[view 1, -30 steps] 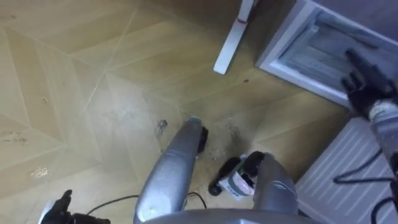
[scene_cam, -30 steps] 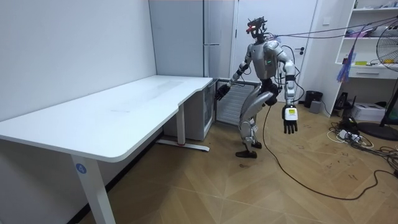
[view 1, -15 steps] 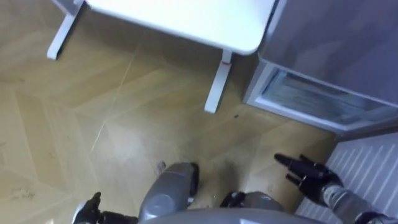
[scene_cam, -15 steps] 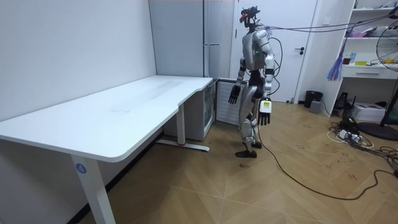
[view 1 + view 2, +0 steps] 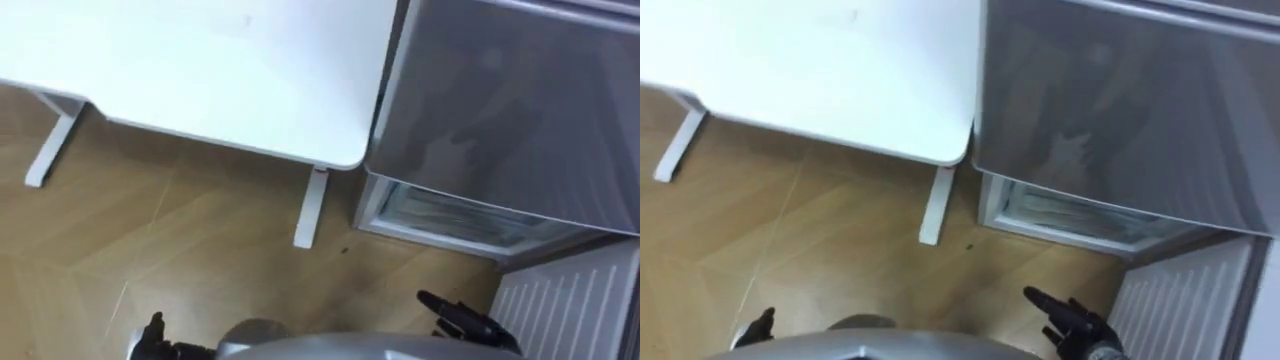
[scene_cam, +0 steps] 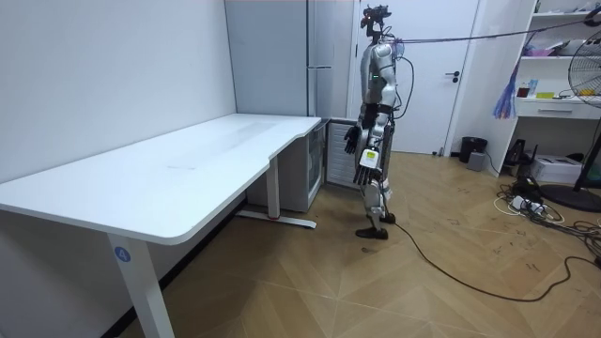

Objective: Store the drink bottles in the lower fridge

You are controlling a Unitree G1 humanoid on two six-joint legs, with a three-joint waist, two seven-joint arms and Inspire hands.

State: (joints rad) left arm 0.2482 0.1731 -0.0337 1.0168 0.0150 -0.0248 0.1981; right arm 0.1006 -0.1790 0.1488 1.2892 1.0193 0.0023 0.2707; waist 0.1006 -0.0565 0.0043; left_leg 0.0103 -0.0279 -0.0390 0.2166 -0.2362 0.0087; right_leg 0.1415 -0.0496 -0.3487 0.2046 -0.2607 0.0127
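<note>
- The robot stands upright on the wood floor (image 5: pixel 190 240), at the corner where the white tabletop (image 5: pixel 200 70) ends just beside the fridge. From there the lower fridge (image 5: pixel 440 215) looks reachable with a bend.
- The lower fridge is open at floor level, under the grey upper door (image 5: pixel 510 100). Its own door (image 5: pixel 565 300), white and ribbed inside, is swung out on the robot's right, so the compartment is ready to be loaded.
- The right hand (image 5: pixel 470 322) hangs low near that opening, its fingers straight and spread, holding nothing.
- The left hand (image 5: pixel 152 335) hangs at the robot's side. In the room view its fingers look straight and relaxed, and it too is empty.
- Neither hand carries a drink, and I cannot tell where the drinks are. I judge that a drink has likely already been put in, as the robot has just straightened up from reaching to the open fridge.
</note>
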